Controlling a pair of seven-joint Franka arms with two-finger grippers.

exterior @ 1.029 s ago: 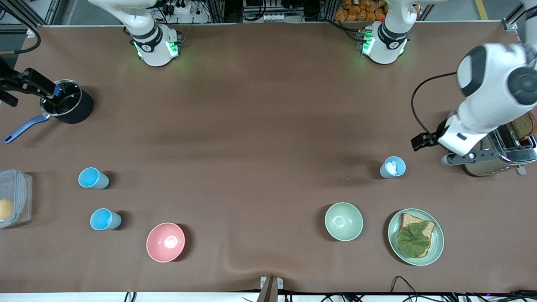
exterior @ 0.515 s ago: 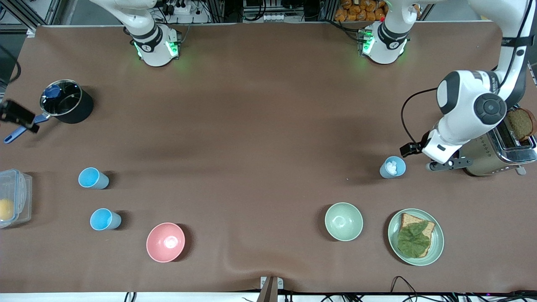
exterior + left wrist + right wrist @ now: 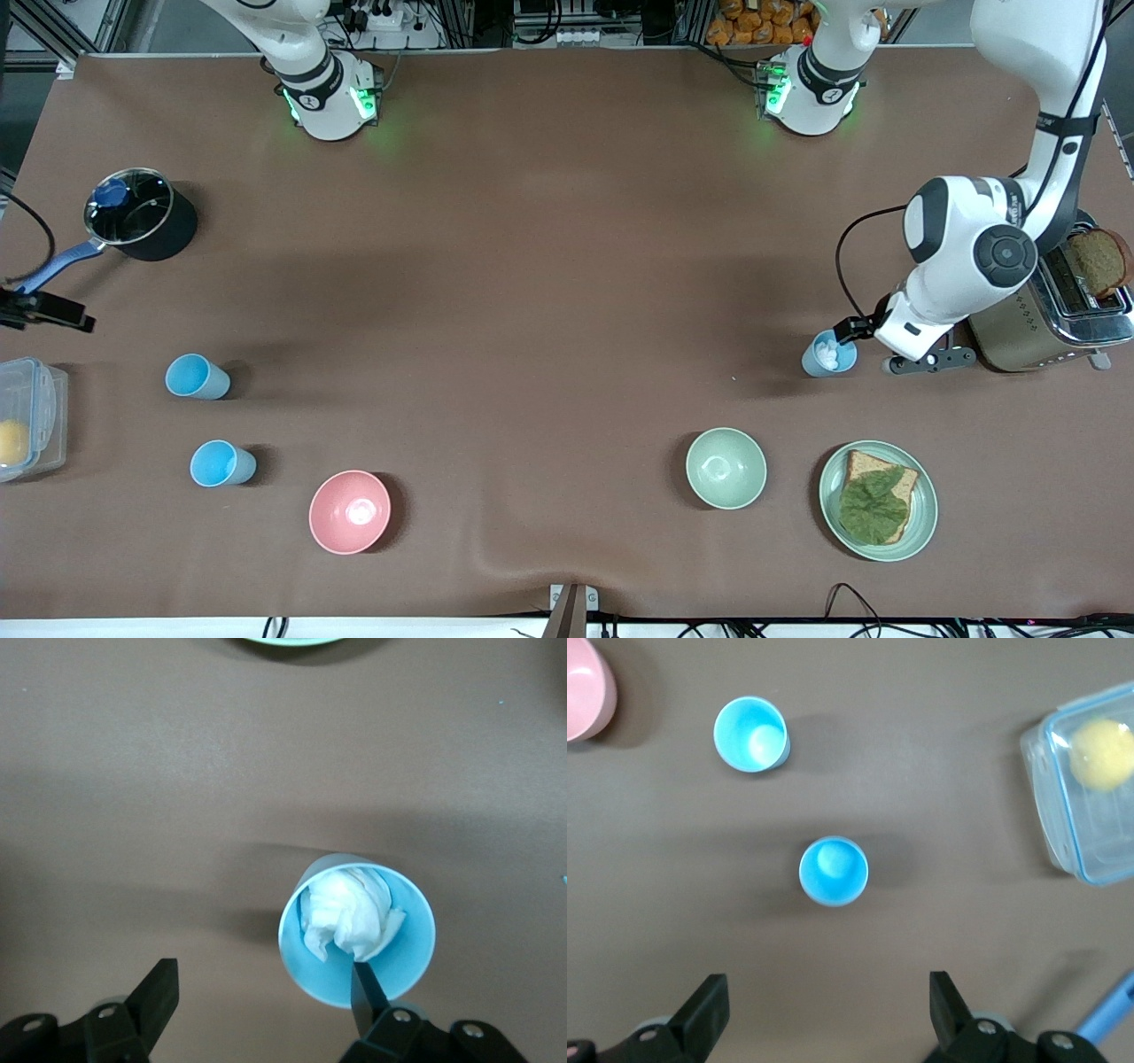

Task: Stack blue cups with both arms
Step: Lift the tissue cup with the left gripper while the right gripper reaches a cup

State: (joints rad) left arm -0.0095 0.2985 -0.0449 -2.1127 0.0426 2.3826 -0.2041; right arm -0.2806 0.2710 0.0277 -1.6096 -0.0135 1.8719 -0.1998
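Two bright sky-blue cups stand upright near the right arm's end, one (image 3: pixel 197 377) farther from the front camera than the other (image 3: pixel 221 463). Both show in the right wrist view, the first (image 3: pixel 834 871) and the second (image 3: pixel 750 734). My right gripper (image 3: pixel 49 310) (image 3: pixel 828 1010) is open and empty, over the table beside the first cup. A paler blue cup (image 3: pixel 828 354) (image 3: pixel 357 926) with crumpled white paper inside stands near the left arm's end. My left gripper (image 3: pixel 852 332) (image 3: pixel 264 997) is open, with one finger (image 3: pixel 368 992) over that cup's rim.
A black saucepan (image 3: pixel 142 226) with a blue handle and a clear container (image 3: pixel 31 416) holding something yellow are at the right arm's end. Nearer the front camera are a pink bowl (image 3: pixel 349 511), a pale green bowl (image 3: pixel 726 468) and a plate (image 3: pixel 828 496) with bread and lettuce. A toaster (image 3: pixel 1045 328) stands beside the left gripper.
My left arm has moved down to the paper-filled cup. My right gripper has moved from over the saucepan toward the sky-blue cups.
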